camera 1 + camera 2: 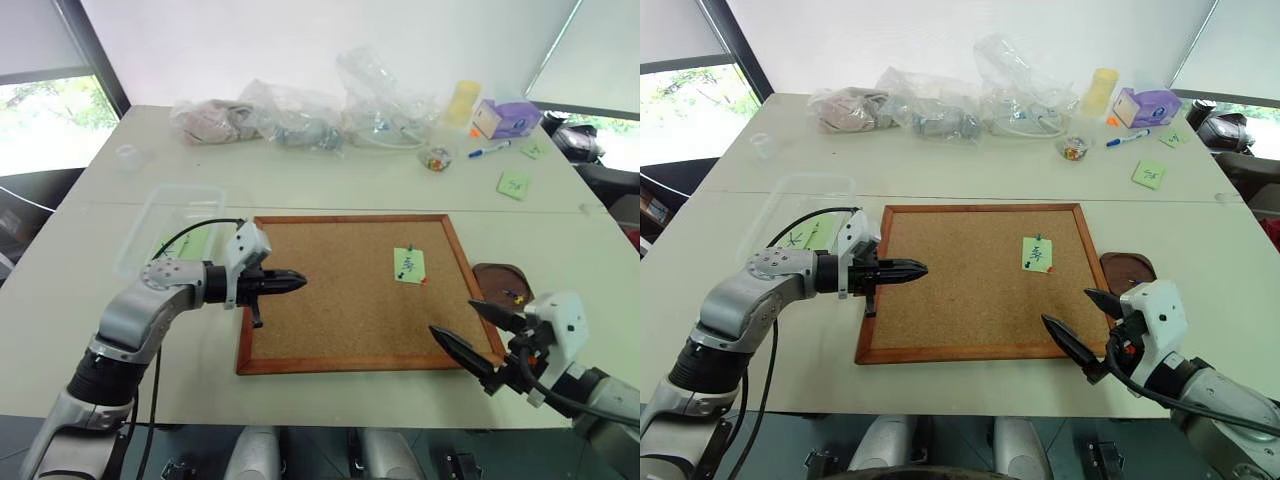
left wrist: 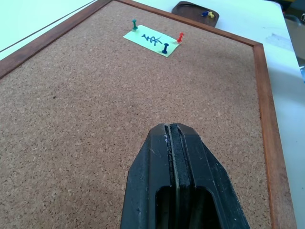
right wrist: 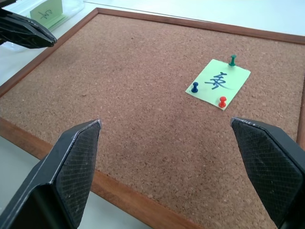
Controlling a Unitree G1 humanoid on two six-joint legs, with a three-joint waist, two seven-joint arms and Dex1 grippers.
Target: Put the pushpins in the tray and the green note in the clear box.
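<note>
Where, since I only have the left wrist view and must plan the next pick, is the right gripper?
Observer: The right gripper hovers over the board's near right corner, fingers wide open, holding nothing.
Operator: And the clear box?
Observer: The clear box sits just left of the board, with a green note inside.
</note>
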